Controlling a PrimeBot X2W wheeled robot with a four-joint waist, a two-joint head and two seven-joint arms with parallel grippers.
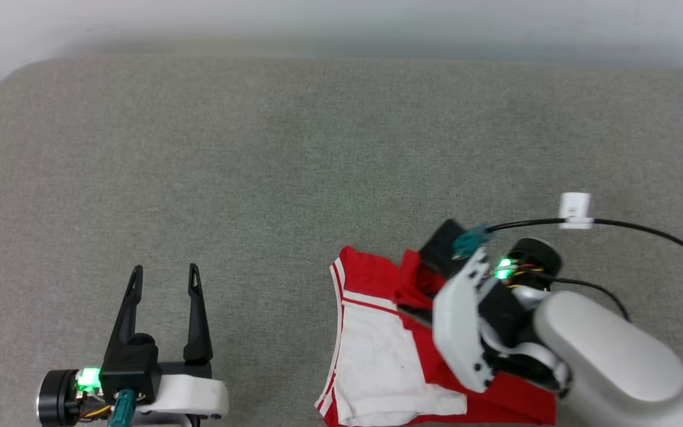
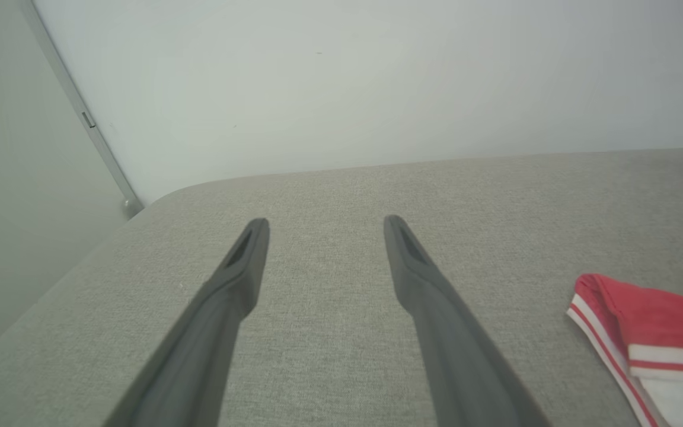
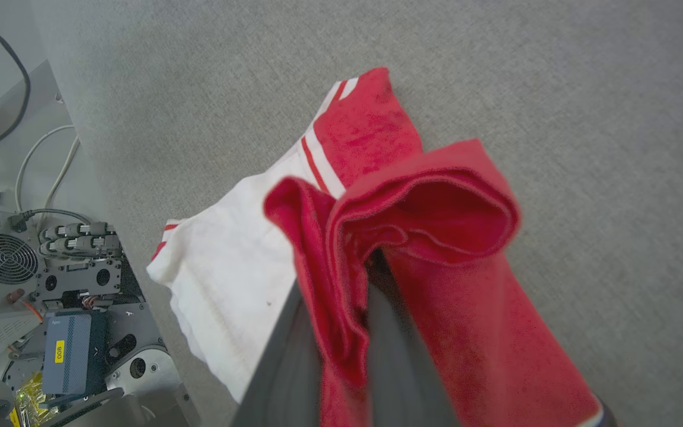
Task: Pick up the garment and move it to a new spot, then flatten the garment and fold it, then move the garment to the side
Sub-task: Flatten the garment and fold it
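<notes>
Red jersey garment (image 1: 371,350): red knit shirt with a broad white part and white-red striped trim, lying rumpled on the near right part of the surface, one red fold raised.
Grey woven surface (image 1: 318,148): broad padded top with rounded corners, carrying the shirt and lying under both arms.
Right gripper (image 3: 350,296): its two dark fingers are closed on a bunched red fold of the shirt, with cloth pinched between them and draped over their tips; the white part spreads to the left of the fingers in the right wrist view.
Left gripper (image 1: 165,270): fingers spread apart with nothing between them, over bare surface at the near left, well apart from the shirt; in its own wrist view (image 2: 325,222) the striped edge (image 2: 644,323) lies off to the right.
Black cable with white tag (image 1: 575,210): plugged into the right gripper and hanging above the surface.
Grey fan-fronted electronics box (image 3: 6,258): beside the surface's edge, with white leads and a blue module (image 3: 72,362) below it.
</notes>
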